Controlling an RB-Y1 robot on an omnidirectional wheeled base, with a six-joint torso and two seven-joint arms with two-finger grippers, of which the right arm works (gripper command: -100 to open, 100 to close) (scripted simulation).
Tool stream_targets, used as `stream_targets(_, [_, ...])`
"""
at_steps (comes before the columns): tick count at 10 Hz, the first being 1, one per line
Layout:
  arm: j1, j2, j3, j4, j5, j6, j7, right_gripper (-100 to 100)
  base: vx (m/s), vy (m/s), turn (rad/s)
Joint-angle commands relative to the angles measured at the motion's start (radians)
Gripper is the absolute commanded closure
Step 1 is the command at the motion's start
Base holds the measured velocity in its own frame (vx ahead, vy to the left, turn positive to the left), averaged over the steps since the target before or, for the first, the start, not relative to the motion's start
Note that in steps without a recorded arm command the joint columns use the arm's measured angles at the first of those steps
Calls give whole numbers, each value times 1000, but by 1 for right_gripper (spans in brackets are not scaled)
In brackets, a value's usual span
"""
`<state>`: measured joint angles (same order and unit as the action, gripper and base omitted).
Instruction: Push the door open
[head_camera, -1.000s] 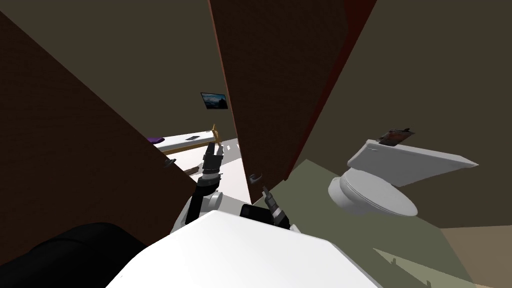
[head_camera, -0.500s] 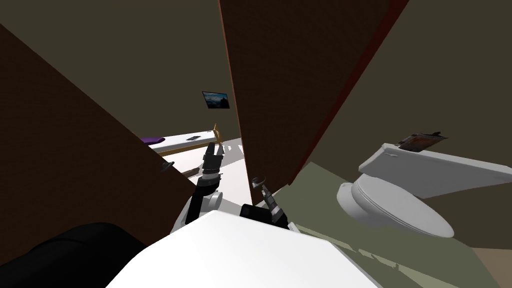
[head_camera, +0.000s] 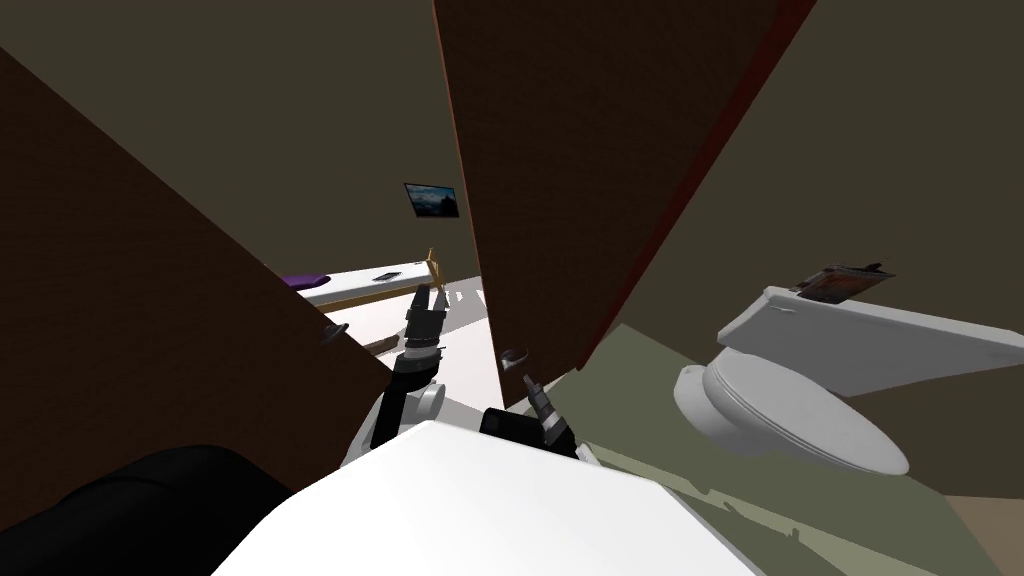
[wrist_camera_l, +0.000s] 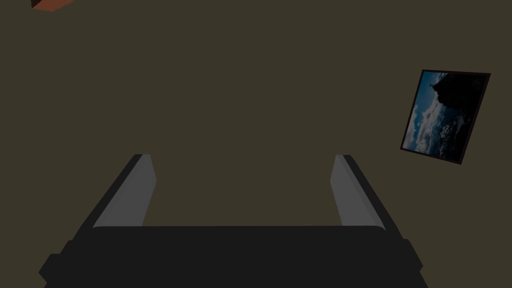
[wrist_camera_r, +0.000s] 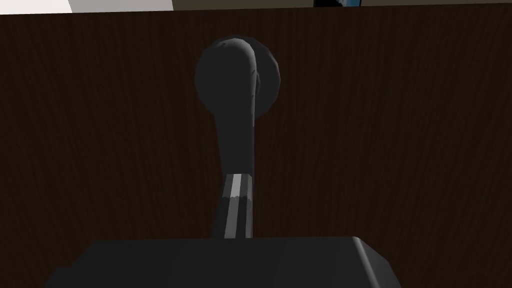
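Door dark brown, ajar, directly ahead of right tool. Handle lever hangs toward tool tips; contact unclear. Right tool clenched, gripping nothing. Left tool released, raised left of door edge. Door top cut off; handle tiny in head view.

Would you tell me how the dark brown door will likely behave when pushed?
The dark brown door probably swings as one rigid slab; it stands ajar. Its lever handle looks smooth and rounded, so the right gripper may slip off.
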<state>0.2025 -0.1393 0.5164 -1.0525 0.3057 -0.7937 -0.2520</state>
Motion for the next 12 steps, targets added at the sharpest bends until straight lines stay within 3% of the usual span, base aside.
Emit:
stream_targets(1, [0,0,0,0,0,0,0,100,-8,-4,0])
stream_targets(2, [0,0,0,0,0,0,0,100,0,0,0])
stream_targets(3, [5,6,-22,-6,-11,11,10,-100,-172,-18,-186])
stream_targets(5, [10,12,-41,-11,-21,22,18,-100,-224,35,-155])
stream_targets(6, [4,12,-36,2,-18,10,16,-100,-109,11,-26])
stream_targets(12, [-30,40,-53,33,-29,26,31,-100,142,95,32])
